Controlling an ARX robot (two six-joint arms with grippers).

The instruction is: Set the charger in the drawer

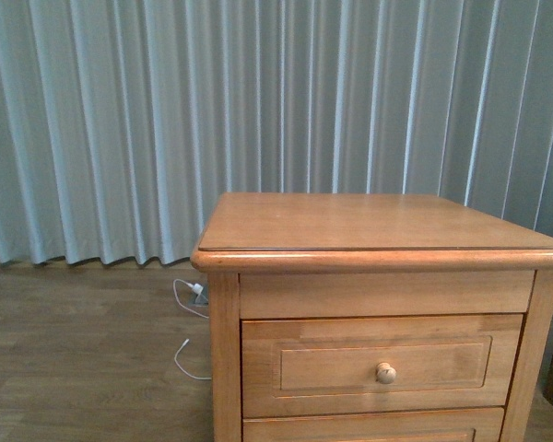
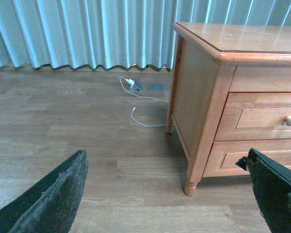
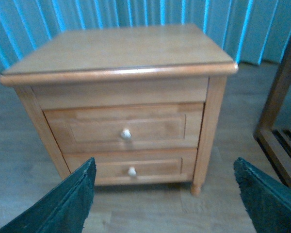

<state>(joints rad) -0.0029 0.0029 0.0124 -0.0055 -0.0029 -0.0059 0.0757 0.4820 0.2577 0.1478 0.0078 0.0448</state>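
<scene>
I find the drawer (image 3: 124, 128), the taller of the two with a framed panel front and a round pale knob (image 3: 126, 134), fully shut in a honey-coloured wooden nightstand (image 1: 369, 226); the shallower drawer (image 3: 131, 168) sits directly below it, also shut. The charger with the black coiled cable is not visible in any view, and I cannot say where it lies. The nightstand top shows bare. The right claw (image 3: 165, 204) is spread wide and empty, and it faces the drawer front almost squarely, the knob lying ahead and slightly toward its left finger. The left claw (image 2: 167, 194) is likewise wide and empty, standing off the nightstand's left front corner, so I judge the right arm better placed for the knob. On the wooden floor by the curtain (image 1: 120, 120) lies a thin white cable (image 2: 145, 109) with a small white plug, possibly seated in a floor socket. A wooden frame (image 3: 281, 121) stands right of the nightstand, apart from it.
</scene>
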